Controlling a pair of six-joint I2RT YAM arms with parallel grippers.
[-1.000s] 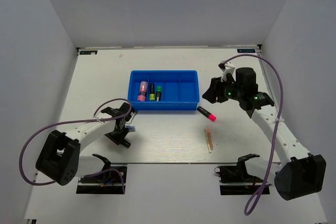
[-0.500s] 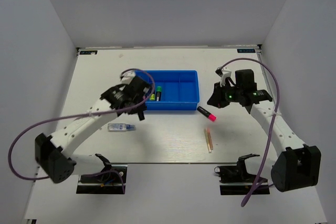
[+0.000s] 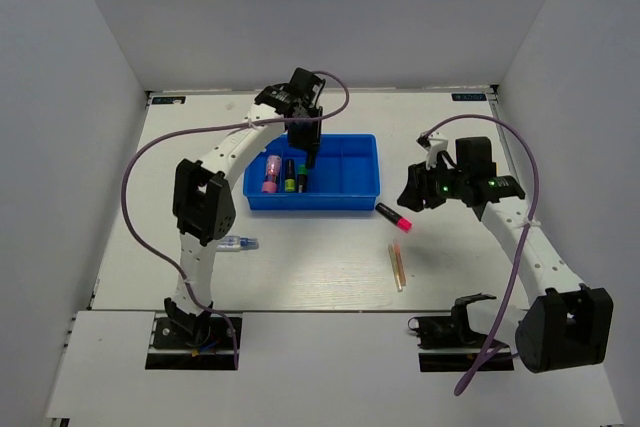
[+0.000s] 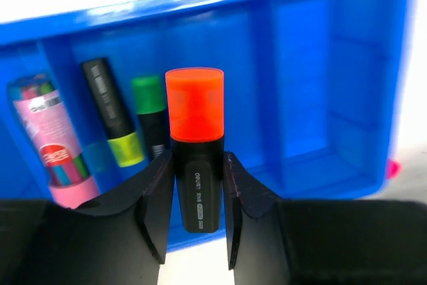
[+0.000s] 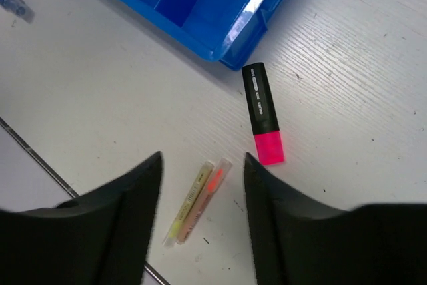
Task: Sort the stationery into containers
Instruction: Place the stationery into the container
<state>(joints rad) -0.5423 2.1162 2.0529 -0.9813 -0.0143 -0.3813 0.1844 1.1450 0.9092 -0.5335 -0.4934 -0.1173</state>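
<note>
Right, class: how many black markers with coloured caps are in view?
4. The yellow-capped marker and green-capped marker lie side by side in the tray; the orange-capped marker is in the left gripper; the pink-capped marker lies on the table.

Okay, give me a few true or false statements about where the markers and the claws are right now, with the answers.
The left claw grips an orange-capped marker. True.
The pink-capped marker lies in the tray. False: it lies on the table, outside the tray.
The right claw is open and holds nothing. True.
The tray holds nothing. False: a pink tube, a yellow-capped marker and a green-capped marker lie in it.
Two thin sticks lie side by side on the table. True.
</note>
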